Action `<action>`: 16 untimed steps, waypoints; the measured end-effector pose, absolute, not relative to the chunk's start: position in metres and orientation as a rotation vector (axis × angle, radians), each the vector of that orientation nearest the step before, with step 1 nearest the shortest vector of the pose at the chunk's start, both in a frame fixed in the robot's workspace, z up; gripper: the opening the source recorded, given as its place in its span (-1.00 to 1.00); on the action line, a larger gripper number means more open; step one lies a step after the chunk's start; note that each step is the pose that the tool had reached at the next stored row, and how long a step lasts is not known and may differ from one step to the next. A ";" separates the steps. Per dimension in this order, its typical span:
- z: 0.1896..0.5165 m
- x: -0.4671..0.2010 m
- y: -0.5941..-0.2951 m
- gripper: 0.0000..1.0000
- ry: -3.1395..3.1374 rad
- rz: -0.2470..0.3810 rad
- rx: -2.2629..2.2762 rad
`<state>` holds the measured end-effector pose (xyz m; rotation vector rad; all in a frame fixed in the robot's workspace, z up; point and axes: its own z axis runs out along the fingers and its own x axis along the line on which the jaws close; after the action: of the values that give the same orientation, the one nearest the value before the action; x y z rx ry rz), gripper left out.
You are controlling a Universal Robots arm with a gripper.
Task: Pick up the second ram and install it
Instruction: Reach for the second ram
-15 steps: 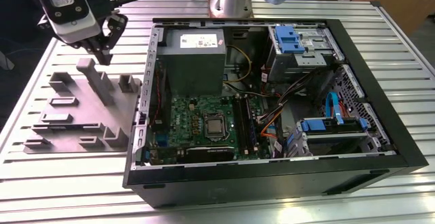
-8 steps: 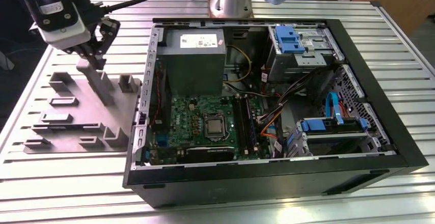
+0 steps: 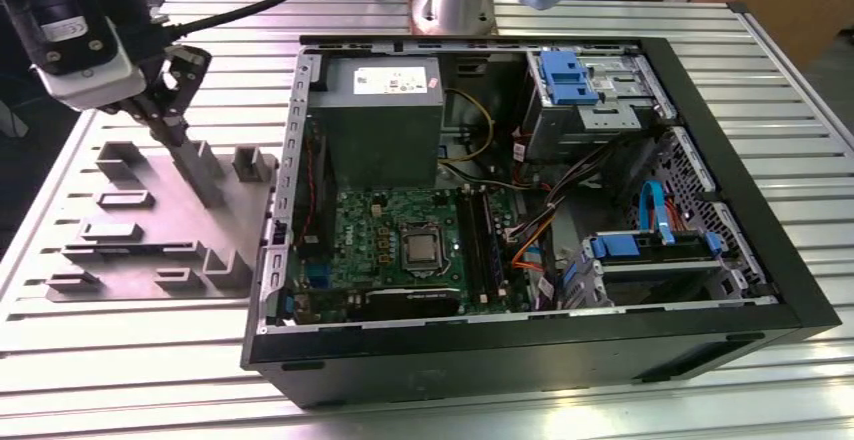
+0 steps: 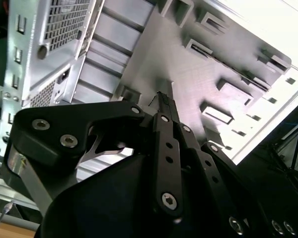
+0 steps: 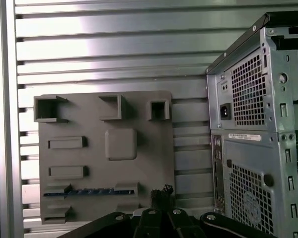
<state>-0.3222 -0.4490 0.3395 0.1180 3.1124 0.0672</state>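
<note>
Slatted aluminium table [image 3: 120, 360]. Exterior view's left: grey fixture plate [image 3: 167, 215], gripper [image 3: 171, 138] low over it, jaws closed together. First wrist view: second ram [image 5: 89, 191] on edge in plate slot, near gripper tips, apart. Exterior view's right: open computer case [image 3: 534, 370], motherboard [image 3: 387, 225] exposed.

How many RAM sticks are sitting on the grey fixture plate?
1. The second ram sits on the grey fixture plate, along the edge nearest the end effector; others may be hidden.
</note>
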 end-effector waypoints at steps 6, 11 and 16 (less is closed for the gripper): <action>0.336 -0.333 -0.453 -0.80 3.112 0.067 0.118; 0.333 -0.344 -0.457 -0.80 3.112 0.067 0.118; 0.330 -0.353 -0.460 -0.80 3.112 0.067 0.118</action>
<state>-0.3525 -0.4604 0.3303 0.1180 3.1123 0.0674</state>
